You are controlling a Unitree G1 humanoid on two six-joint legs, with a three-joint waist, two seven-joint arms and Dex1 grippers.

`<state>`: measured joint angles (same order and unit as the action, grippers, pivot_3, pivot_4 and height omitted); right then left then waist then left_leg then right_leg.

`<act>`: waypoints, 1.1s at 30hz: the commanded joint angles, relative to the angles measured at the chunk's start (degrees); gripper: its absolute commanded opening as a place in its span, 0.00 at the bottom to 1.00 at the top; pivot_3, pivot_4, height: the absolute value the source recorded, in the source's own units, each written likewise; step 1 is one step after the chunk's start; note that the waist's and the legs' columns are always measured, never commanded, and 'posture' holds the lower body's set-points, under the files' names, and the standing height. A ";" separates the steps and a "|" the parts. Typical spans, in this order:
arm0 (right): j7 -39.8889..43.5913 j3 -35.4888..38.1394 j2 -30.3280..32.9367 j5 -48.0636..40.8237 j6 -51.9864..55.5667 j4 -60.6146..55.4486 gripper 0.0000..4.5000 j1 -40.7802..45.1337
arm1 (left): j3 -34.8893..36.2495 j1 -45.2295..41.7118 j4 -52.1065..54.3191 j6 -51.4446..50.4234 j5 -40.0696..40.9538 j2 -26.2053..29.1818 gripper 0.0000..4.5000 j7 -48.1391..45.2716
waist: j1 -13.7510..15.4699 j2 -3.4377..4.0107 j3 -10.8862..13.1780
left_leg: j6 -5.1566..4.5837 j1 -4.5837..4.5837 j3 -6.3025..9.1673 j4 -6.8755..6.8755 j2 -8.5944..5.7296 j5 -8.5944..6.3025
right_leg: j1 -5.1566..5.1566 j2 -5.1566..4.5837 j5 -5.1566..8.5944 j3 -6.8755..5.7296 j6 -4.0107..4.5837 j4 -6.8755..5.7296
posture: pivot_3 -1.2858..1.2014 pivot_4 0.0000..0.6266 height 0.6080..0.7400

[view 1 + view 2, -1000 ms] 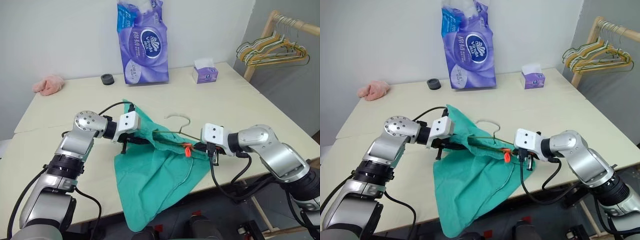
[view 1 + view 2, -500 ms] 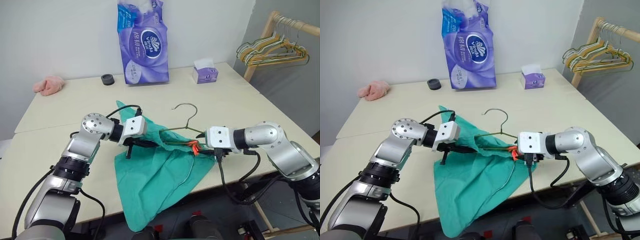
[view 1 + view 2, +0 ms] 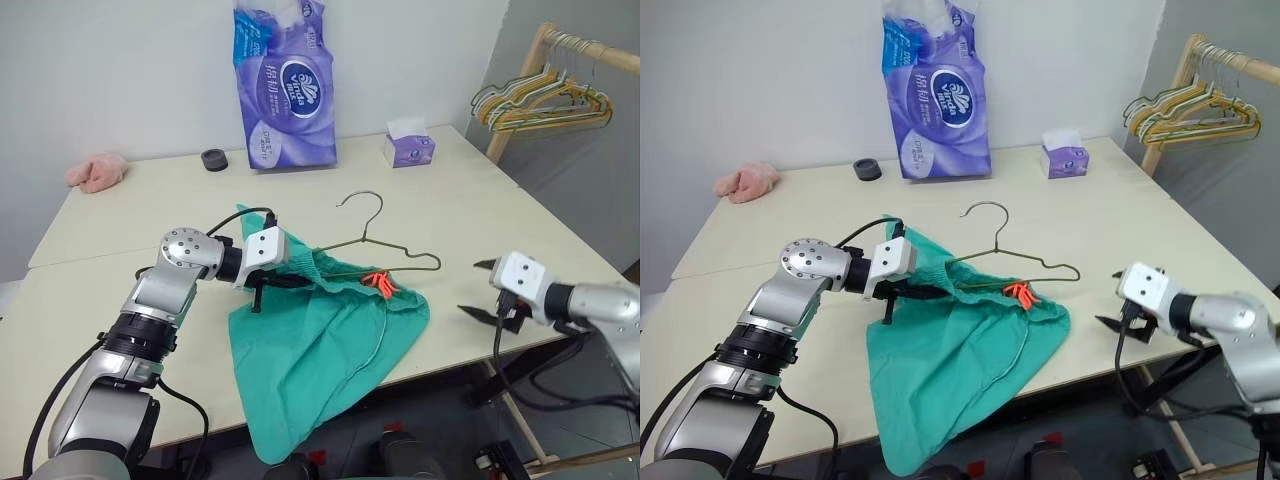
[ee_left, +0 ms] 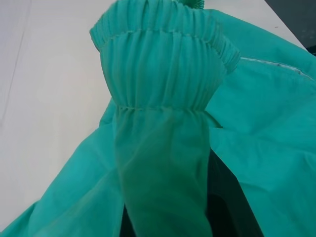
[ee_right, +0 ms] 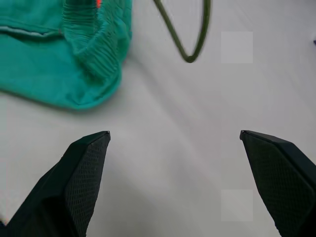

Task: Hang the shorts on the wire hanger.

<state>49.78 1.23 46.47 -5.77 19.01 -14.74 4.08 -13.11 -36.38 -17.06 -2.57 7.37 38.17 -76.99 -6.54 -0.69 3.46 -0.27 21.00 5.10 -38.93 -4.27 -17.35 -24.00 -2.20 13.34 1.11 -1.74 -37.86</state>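
- Left end effector (image 3: 288, 283) is clamped on the gathered waistband of the teal-green fabric shorts (image 3: 320, 350), its fingers buried in the cloth.
- Right end effector (image 3: 485, 289) hangs with its two black fingers spread wide and nothing between them, well apart from the shorts, near the table's right edge.
- Those shorts lie bunched on the pale table (image 3: 120, 250), one leg draping over the front edge; an orange-red drawstring (image 3: 380, 284) shows at the waistband.
- One thin olive-grey wire hanger (image 3: 385, 252) runs through the waistband, its hook (image 3: 362, 203) up and its right corner poking out bare beside the cloth.
- Farther back stand one purple tissue-roll pack (image 3: 283, 85), one small purple tissue box (image 3: 409, 146), one black ring (image 3: 214, 159) and one pink cloth (image 3: 97, 170).
- A bunch of coloured hangers (image 3: 540, 105) hangs on a wooden rack at the right.
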 commanded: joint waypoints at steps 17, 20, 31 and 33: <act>-8.13 -9.87 -14.60 1.98 5.18 7.47 0.65 8.62 | 2.45 -1.52 0.59 0.61 0.63 1.42 0.00 1.34 | -0.09 0.02 -0.27 | 0.03 -0.08 -0.12 -0.03 -0.04 0.02 | 0.00 0.01 0.00 0.13 -0.01 -0.05 | 0.44 0.02 1.00; -7.91 -9.94 -14.43 1.77 4.85 7.57 0.42 8.54 | 2.59 -1.42 0.70 0.53 0.73 1.69 0.00 1.53 | -0.09 0.01 -0.28 | 0.02 -0.08 -0.12 -0.03 -0.04 0.01 | 0.00 0.01 0.00 0.13 -0.01 -0.05 | 0.44 0.02 1.00; -9.95 -2.57 -16.56 -7.00 19.06 6.88 0.00 9.80 | 5.50 -0.32 5.99 -8.10 8.03 4.90 0.00 -2.86 | -0.14 0.02 -0.31 | 0.01 -0.08 -0.12 -0.03 -0.04 0.01 | -0.01 0.01 0.00 0.14 -0.01 -0.06 | 0.44 0.02 1.00; -10.54 -1.68 -16.39 -7.75 21.29 6.91 0.00 10.22 | 6.22 -0.41 6.86 -10.51 9.53 5.45 0.00 -3.46 | -0.10 0.05 -0.35 | -0.02 -0.08 -0.11 -0.03 -0.03 -0.01 | 0.00 0.01 0.00 0.13 -0.01 -0.05 | 0.44 0.02 1.00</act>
<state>40.51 -2.94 29.78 -12.49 37.96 -6.62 13.22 -10.02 -36.28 -12.02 -11.41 14.62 42.41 -79.82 -6.64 -0.64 3.11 -0.29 20.92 4.99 -38.96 -4.30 -17.36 -24.00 -2.20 13.34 1.24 -1.75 -37.91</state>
